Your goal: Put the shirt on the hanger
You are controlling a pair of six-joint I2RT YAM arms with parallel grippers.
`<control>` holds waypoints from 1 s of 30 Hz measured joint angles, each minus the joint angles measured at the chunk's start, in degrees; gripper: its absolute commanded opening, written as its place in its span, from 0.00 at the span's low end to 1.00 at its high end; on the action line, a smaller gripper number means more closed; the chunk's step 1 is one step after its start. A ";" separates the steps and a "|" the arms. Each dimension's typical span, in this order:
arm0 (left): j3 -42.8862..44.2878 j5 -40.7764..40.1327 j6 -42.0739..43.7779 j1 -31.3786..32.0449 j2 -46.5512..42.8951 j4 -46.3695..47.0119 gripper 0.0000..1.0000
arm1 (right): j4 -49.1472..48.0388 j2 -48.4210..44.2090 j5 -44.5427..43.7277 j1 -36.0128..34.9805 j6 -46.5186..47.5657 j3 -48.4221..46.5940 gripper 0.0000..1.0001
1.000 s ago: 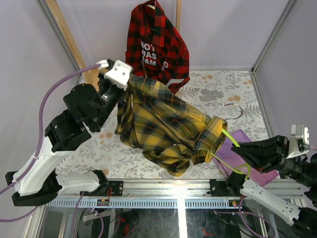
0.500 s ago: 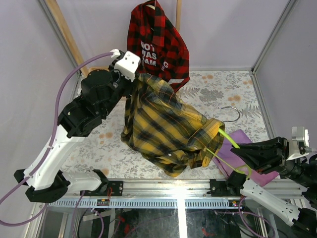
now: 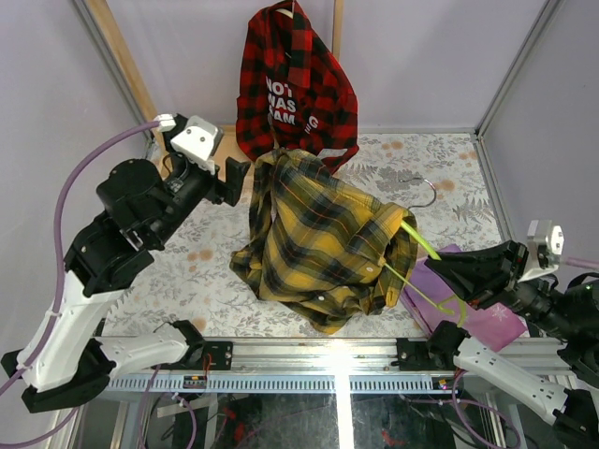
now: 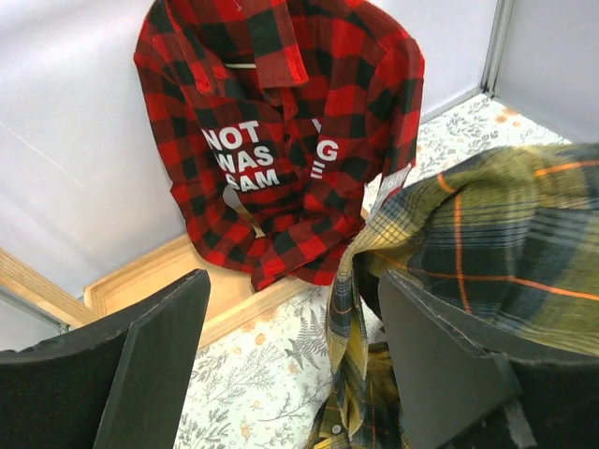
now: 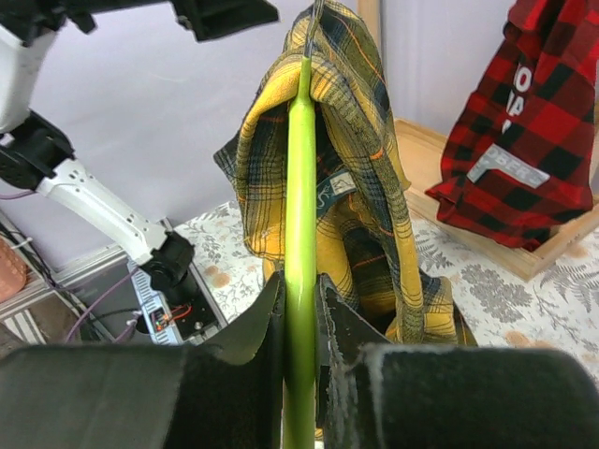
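Top view. The shirt [image 3: 318,234] hangs bunched at table centre, draped over the hanger [image 3: 423,243], its lower folds resting on the floral table [image 3: 197,281].

The right gripper [image 3: 451,273], at 4 o'clock of the shirt, is clenched on the hanger's green wire.

The left gripper [image 3: 234,178], at 10 o'clock, has its jaws apart and grasps nothing. The shirt's edge lies just beside one finger.

A red plaid shirt [image 3: 295,84] hangs at 12 o'clock, close behind the collar. A purple cloth [image 3: 491,327] lies under the right arm. A wooden frame [image 3: 122,65] stands at 11 o'clock.
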State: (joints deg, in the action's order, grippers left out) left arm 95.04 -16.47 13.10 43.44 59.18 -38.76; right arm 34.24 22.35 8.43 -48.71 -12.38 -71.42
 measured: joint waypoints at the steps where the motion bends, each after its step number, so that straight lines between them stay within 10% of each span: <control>1: 0.24 0.02 -0.11 -0.02 -0.24 0.04 0.73 | 0.26 0.37 -0.39 0.00 0.17 0.00 0.00; 17: 12.48 18.32 0.35 -0.02 4.70 -0.46 0.82 | -7.89 -0.94 1.11 0.00 0.28 3.96 0.00; 30: 18.95 48.19 3.10 -0.02 11.98 -7.56 0.66 | -6.08 7.32 11.28 0.00 2.38 2.75 0.00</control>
State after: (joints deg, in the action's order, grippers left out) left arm 113.99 31.73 16.21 43.42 71.16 -46.33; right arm 28.16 29.67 19.70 -48.71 -10.00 -68.66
